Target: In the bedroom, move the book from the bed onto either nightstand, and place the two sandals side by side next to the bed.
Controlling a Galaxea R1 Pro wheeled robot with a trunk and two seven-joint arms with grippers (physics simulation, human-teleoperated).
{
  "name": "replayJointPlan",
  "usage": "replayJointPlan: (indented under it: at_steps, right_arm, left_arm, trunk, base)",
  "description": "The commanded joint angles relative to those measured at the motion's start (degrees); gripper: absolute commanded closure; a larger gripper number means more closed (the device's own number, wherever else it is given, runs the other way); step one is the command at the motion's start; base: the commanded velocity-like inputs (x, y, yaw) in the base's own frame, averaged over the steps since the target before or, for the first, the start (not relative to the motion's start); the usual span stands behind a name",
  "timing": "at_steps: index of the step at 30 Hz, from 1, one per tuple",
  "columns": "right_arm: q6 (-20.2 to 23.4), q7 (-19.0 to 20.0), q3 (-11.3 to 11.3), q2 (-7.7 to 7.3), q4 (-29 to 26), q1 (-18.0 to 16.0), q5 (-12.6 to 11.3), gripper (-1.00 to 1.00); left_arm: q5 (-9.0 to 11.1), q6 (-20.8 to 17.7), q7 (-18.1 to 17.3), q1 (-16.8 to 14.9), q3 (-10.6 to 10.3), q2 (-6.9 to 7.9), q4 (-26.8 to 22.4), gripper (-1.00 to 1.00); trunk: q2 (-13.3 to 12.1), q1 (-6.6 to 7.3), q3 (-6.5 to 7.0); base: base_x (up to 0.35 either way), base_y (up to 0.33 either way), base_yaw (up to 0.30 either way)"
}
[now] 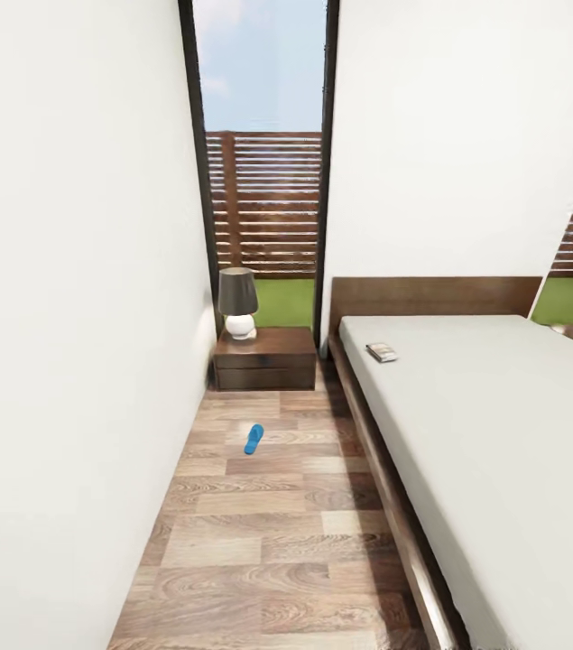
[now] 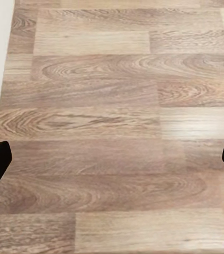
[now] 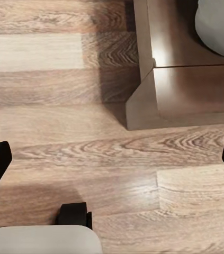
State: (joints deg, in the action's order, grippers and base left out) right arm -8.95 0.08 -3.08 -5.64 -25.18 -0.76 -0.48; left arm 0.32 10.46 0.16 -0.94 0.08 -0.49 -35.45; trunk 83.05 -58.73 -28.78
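Facing down the aisle with both grippers, left [image 2: 112, 159] and right [image 3: 112, 159], spread wide over floor, I see book [image 1: 381, 352] on bed [image 1: 503, 433] near nightstand [image 1: 265, 358], 1 sandal [image 1: 254, 439] mid-aisle; driving forward risks running over it.

The bedroom had white walls, a brown wood-plank floor [image 1: 268, 542] and a tall dark-framed glass window [image 1: 263, 162]. The bed [image 1: 503, 433], with dark brown frame and headboard and a pale grey-white mattress, stood along the right. The book [image 1: 381, 352], thin and small, lay flat on the mattress near the headboard, close to the bed's left edge. The nightstand [image 1: 265, 358], dark brown with a drawer, stood beside the bed's head under the window. One blue sandal [image 1: 254, 439] lay flat on the floor, in front of the nightstand.
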Motion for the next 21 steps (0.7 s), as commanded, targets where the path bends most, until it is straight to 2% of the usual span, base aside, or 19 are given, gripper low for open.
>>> replayJointPlan:
  at_steps: [1,8,21]
  right_arm:
    - [-0.19,0.01,-0.08,0.01,0.04,-0.03,-0.05,-1.0]
    - [-0.19,0.01,-0.08,0.01,0.04,-0.03,-0.05,-1.0]
    - [-0.19,0.01,-0.08,0.01,0.04,-0.03,-0.05,-1.0]
  left_arm:
    - [0.03,0.17,0.02,-0.03,0.01,0.01,0.03,-1.0]
    - [0.03,0.17,0.02,-0.03,0.01,0.0,0.03,-1.0]
    - [0.03,0.17,0.02,-0.03,0.01,-0.03,0.03,-1.0]
  trunk:
    - [0.03,0.0,-0.06]
    - [0.03,0.0,-0.06]
    - [0.03,0.0,-0.06]
  base:
    - [0.0,0.0,-0.021]
    - [0.062,0.013,-0.008]
    - [0.232,0.17,0.0]
